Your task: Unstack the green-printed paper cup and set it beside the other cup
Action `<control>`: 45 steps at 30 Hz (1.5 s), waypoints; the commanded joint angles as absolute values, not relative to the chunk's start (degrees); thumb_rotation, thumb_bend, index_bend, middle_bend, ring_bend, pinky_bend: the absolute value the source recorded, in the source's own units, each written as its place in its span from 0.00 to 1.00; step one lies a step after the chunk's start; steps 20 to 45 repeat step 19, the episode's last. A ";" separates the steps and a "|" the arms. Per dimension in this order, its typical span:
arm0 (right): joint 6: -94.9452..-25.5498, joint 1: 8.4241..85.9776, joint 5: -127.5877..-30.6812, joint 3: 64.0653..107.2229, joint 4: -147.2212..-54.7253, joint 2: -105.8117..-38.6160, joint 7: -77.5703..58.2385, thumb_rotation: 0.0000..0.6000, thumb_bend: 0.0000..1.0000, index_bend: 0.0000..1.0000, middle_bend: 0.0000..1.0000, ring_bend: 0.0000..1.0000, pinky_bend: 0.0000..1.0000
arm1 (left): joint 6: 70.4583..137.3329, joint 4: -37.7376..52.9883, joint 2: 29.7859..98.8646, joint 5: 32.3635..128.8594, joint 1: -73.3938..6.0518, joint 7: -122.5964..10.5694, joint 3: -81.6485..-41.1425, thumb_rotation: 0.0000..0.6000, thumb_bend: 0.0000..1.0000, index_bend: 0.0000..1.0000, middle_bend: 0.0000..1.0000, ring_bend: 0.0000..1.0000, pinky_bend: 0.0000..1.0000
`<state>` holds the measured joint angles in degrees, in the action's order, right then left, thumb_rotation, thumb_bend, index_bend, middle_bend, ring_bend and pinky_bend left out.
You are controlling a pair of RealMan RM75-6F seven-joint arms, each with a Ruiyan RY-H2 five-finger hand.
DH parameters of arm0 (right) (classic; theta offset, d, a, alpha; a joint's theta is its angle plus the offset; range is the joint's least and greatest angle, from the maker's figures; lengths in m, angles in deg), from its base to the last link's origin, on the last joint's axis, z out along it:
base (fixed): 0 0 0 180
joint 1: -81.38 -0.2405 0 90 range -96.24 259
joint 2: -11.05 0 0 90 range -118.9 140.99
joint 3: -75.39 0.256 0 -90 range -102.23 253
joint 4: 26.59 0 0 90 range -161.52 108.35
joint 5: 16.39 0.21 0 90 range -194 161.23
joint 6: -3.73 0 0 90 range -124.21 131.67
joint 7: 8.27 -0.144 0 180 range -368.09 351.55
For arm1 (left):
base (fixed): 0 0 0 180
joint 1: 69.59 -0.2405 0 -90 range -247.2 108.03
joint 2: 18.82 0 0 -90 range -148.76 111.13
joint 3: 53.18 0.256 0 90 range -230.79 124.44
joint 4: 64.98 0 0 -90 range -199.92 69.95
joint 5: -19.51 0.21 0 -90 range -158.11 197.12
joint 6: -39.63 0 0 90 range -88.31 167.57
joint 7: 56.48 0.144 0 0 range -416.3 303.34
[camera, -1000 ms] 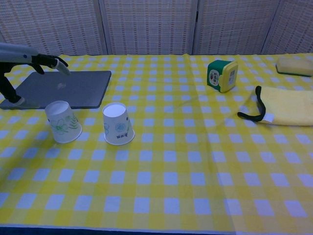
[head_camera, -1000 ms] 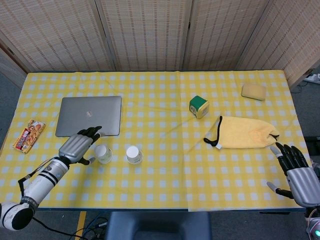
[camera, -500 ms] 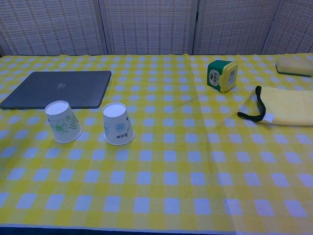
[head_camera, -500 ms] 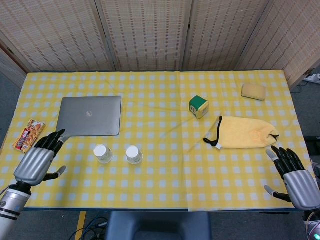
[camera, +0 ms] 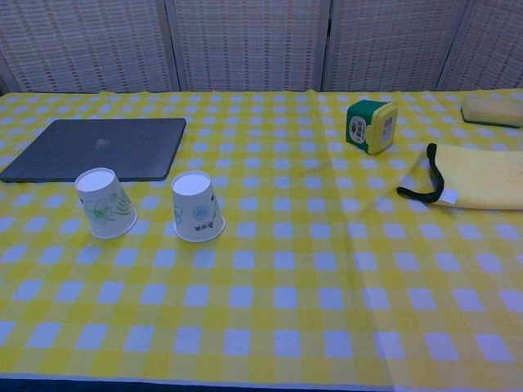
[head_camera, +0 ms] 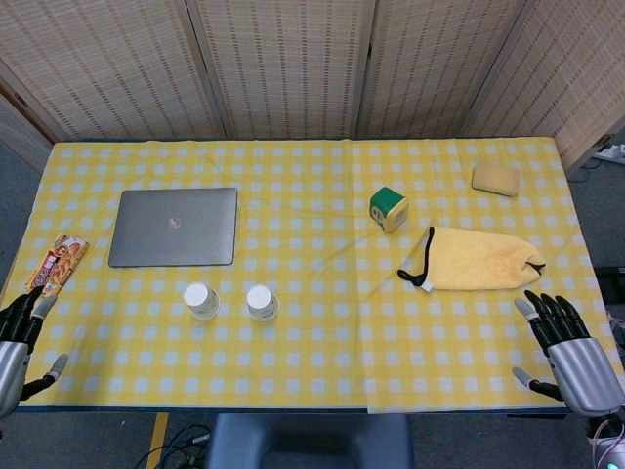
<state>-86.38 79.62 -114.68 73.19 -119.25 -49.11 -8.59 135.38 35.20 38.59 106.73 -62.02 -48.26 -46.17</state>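
The 2 cups stand apart, upside down: the green-printed paper cup (camera: 103,202) left of the other cup (camera: 197,206). Both the left hand (head_camera: 14,342) and right hand (head_camera: 569,350) hang empty with fingers spread; a stray return sweep could topple either light cup.

A table (head_camera: 322,362) under a yellow-and-white checked cloth carries everything. A closed grey laptop (head_camera: 174,227) lies flat on it. Just in front of the laptop stand two upturned paper cups, the green-printed cup (camera: 104,203) and the other cup (camera: 197,207), side by side and apart. A snack packet (head_camera: 57,264) lies left of the laptop. Well to its right lie a green box (head_camera: 389,208), a yellow pouch (head_camera: 477,259) and a sponge (head_camera: 495,179).
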 commanded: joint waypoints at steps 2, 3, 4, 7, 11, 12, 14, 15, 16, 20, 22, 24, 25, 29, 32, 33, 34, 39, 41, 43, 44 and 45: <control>-86.67 80.06 -113.99 73.43 -119.69 -49.59 -7.44 1.00 0.15 0.00 0.00 0.00 0.00 | 137.95 28.75 43.59 106.36 -65.18 -48.75 -48.22 1.00 0.32 0.01 0.00 0.00 0.16; -86.71 80.16 -113.86 73.46 -119.73 -49.69 -7.15 1.00 0.15 0.00 0.00 0.00 0.00 | 138.21 27.82 44.20 106.28 -65.55 -49.32 -48.48 1.00 0.32 0.01 0.00 0.00 0.16; -86.70 80.23 -113.74 73.48 -119.75 -49.79 -6.87 1.00 0.15 0.00 0.00 0.00 0.00 | 138.38 26.84 44.77 106.25 -65.89 -50.12 -48.68 1.00 0.32 0.01 0.00 0.00 0.16; -86.71 80.41 -113.37 73.59 -119.85 -50.03 -6.22 1.00 0.15 0.00 0.00 0.00 0.00 | 138.21 24.19 45.96 106.36 -66.76 -52.68 -48.92 1.00 0.32 0.02 0.00 0.00 0.16; -86.96 80.52 -113.67 73.59 -119.96 -50.16 -5.80 1.00 0.15 0.00 0.00 0.00 0.00 | 138.84 23.20 46.06 108.30 -67.18 -53.69 -49.25 1.00 0.32 0.03 0.00 0.00 0.16; -87.15 80.57 -114.03 73.50 -120.03 -50.19 -5.75 1.00 0.15 0.00 0.00 0.00 0.00 | 138.77 23.07 46.16 108.74 -67.28 -53.75 -49.26 1.00 0.32 0.03 0.00 0.00 0.16; -87.36 80.61 -114.73 73.29 -120.00 -50.30 -5.51 1.00 0.15 0.00 0.00 0.00 0.00 | 138.00 22.96 46.23 109.25 -67.30 -53.91 -49.14 1.00 0.32 0.03 0.00 0.00 0.16; -87.33 80.60 -114.98 73.18 -119.97 -50.35 -5.37 1.00 0.15 0.00 0.00 0.00 0.00 | 137.62 22.96 46.21 109.35 -67.30 -54.00 -49.11 1.00 0.32 0.03 0.00 0.00 0.17; -87.27 80.58 -115.17 73.10 -119.97 -50.41 -5.23 1.00 0.15 0.00 0.00 0.00 0.00 | 137.29 22.91 46.21 109.40 -67.33 -54.00 -49.11 1.00 0.32 0.03 0.00 0.00 0.17; -86.65 80.25 -115.47 73.02 -119.95 -50.64 -4.73 1.00 0.15 0.00 0.00 0.00 0.00 | 136.32 23.03 46.15 109.45 -67.51 -54.07 -49.11 1.00 0.32 0.03 0.00 0.00 0.16; -86.65 80.25 -115.47 73.02 -119.95 -50.64 -4.73 1.00 0.15 0.00 0.00 0.00 0.00 | 136.32 23.03 46.15 109.45 -67.51 -54.07 -49.11 1.00 0.32 0.03 0.00 0.00 0.16; -86.65 80.25 -115.47 73.02 -119.95 -50.64 -4.73 1.00 0.15 0.00 0.00 0.00 0.00 | 136.32 23.03 46.15 109.45 -67.51 -54.07 -49.11 1.00 0.32 0.03 0.00 0.00 0.16; -86.65 80.25 -115.47 73.02 -119.95 -50.64 -4.73 1.00 0.15 0.00 0.00 0.00 0.00 | 136.32 23.03 46.15 109.45 -67.51 -54.07 -49.11 1.00 0.32 0.03 0.00 0.00 0.16; -86.65 80.25 -115.47 73.02 -119.95 -50.64 -4.73 1.00 0.15 0.00 0.00 0.00 0.00 | 136.32 23.03 46.15 109.45 -67.51 -54.07 -49.11 1.00 0.32 0.03 0.00 0.00 0.16; -86.65 80.25 -115.47 73.02 -119.95 -50.64 -4.73 1.00 0.15 0.00 0.00 0.00 0.00 | 136.32 23.03 46.15 109.45 -67.51 -54.07 -49.11 1.00 0.32 0.03 0.00 0.00 0.16; -86.65 80.25 -115.47 73.02 -119.95 -50.64 -4.73 1.00 0.15 0.00 0.00 0.00 0.00 | 136.32 23.03 46.15 109.45 -67.51 -54.07 -49.11 1.00 0.32 0.03 0.00 0.00 0.16; -86.65 80.25 -115.47 73.02 -119.95 -50.64 -4.73 1.00 0.15 0.00 0.00 0.00 0.00 | 136.32 23.03 46.15 109.45 -67.51 -54.07 -49.11 1.00 0.32 0.03 0.00 0.00 0.16; -86.65 80.25 -115.47 73.02 -119.95 -50.64 -4.73 1.00 0.15 0.00 0.00 0.00 0.00 | 136.32 23.03 46.15 109.45 -67.51 -54.07 -49.11 1.00 0.32 0.03 0.00 0.00 0.16; -86.65 80.25 -115.47 73.02 -119.95 -50.64 -4.73 1.00 0.15 0.00 0.00 0.00 0.00 | 136.32 23.03 46.15 109.45 -67.51 -54.07 -49.11 1.00 0.32 0.03 0.00 0.00 0.16; -86.65 80.25 -115.47 73.02 -119.95 -50.64 -4.73 1.00 0.15 0.00 0.00 0.00 0.00 | 136.32 23.03 46.15 109.45 -67.51 -54.07 -49.11 1.00 0.32 0.03 0.00 0.00 0.16; -86.65 80.25 -115.47 73.02 -119.95 -50.64 -4.73 1.00 0.15 0.00 0.00 0.00 0.00 | 136.32 23.03 46.15 109.45 -67.51 -54.07 -49.11 1.00 0.32 0.03 0.00 0.00 0.16; -86.65 80.25 -115.47 73.02 -119.95 -50.64 -4.73 1.00 0.15 0.00 0.00 0.00 0.00 | 136.32 23.03 46.15 109.45 -67.51 -54.07 -49.11 1.00 0.32 0.03 0.00 0.00 0.16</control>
